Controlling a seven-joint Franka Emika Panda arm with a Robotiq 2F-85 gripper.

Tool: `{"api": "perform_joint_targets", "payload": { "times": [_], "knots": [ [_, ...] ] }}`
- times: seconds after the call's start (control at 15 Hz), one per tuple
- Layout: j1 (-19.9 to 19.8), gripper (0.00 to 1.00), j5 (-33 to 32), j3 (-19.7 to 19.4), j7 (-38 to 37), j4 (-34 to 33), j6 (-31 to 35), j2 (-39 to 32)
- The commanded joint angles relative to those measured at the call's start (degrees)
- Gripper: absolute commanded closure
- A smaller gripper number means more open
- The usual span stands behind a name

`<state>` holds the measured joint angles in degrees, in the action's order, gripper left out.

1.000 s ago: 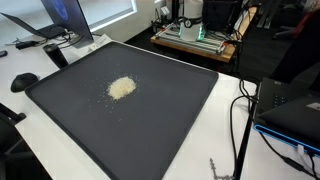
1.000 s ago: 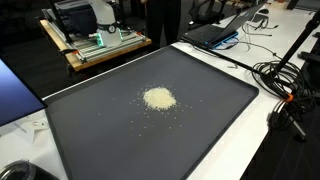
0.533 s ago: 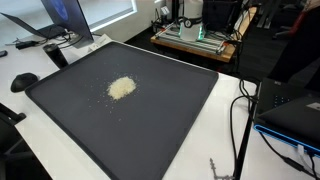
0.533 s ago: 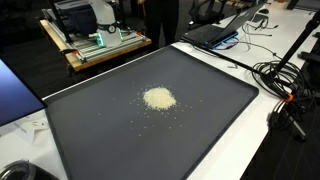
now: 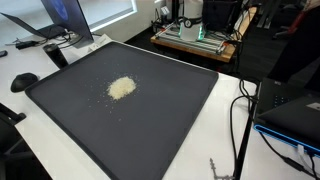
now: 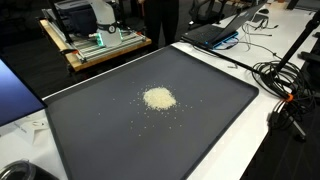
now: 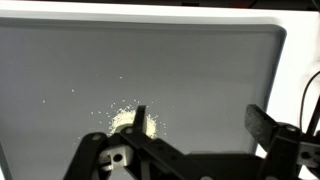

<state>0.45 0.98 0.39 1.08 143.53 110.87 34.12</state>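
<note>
Grain pile [image 7: 118, 120] sits on the black tray [image 7: 60, 60], roughly 9 o'clock from my claw [image 7: 196, 115], which hangs wide open, gripping nothing.

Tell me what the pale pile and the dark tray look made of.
Pale pile: loose fine grains, perhaps rice or crumbs, matte beige, with a ragged, scattered edge. Dark tray: matte, finely textured surface with a raised rim, likely plastic or rubber.

No text, label, brand or number can be read anywhere.
</note>
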Motion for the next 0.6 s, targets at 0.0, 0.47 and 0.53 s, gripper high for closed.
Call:
{"api": "perform_joint_targets", "payload": {
  "times": [0.0,0.47,0.53],
  "knots": [
    [1.8,0.00,0.6,1.8,-0.5,-1.1,4.8,-3.6],
    [0.9,0.00,-6.0,8.6,-10.5,-5.1,15.6,-15.1],
    [0.7,0.00,-7.5,9.3,-12.4,-6.1,16.3,-17.0]
  ]
}}
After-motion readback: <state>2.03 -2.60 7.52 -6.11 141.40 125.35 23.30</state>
